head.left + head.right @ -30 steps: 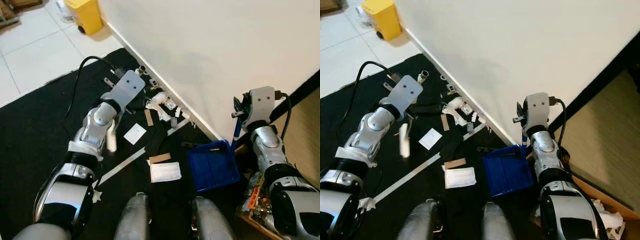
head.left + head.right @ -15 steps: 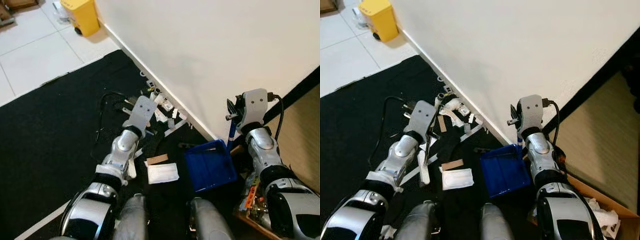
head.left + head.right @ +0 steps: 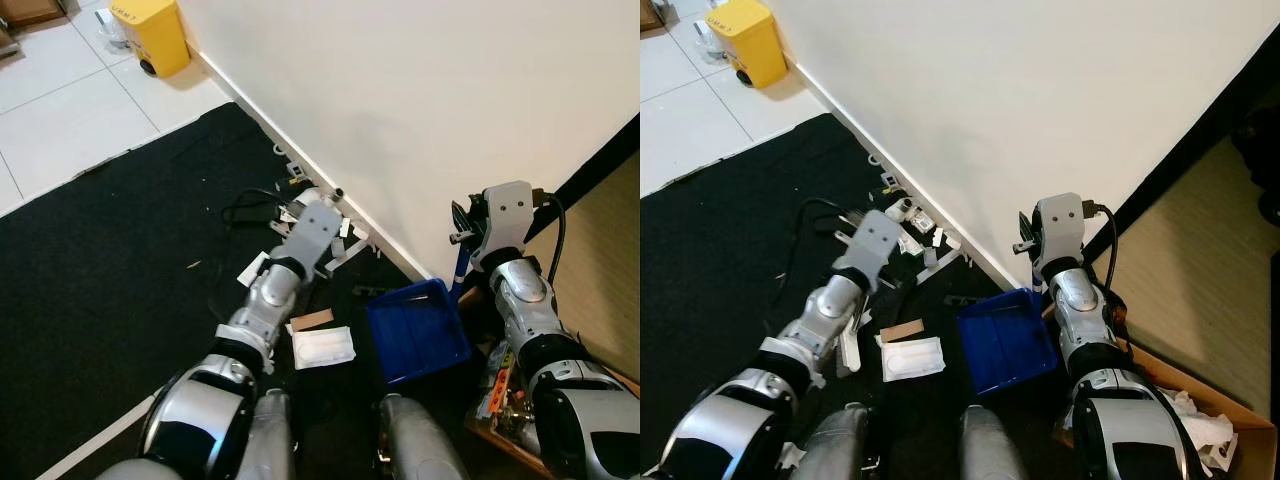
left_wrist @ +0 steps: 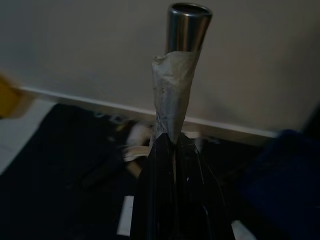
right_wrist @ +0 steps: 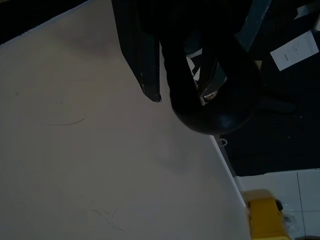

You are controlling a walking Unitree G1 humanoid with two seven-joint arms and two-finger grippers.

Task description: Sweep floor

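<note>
The left claw (image 4: 172, 165) grips the broom handle (image 4: 182, 60) to push litter (image 3: 912, 357); the right claw (image 5: 185, 75) clasps the dustpan (image 3: 417, 330) handle, steadying it.

1. No lettering, brand, number or sign can be read anywhere in the scene.
2. The flat white paper packet (image 3: 322, 346) on the black carpet (image 3: 100, 260) and the yellow plastic bin (image 3: 150, 35) at 11 o'clock show no legible print.
</note>
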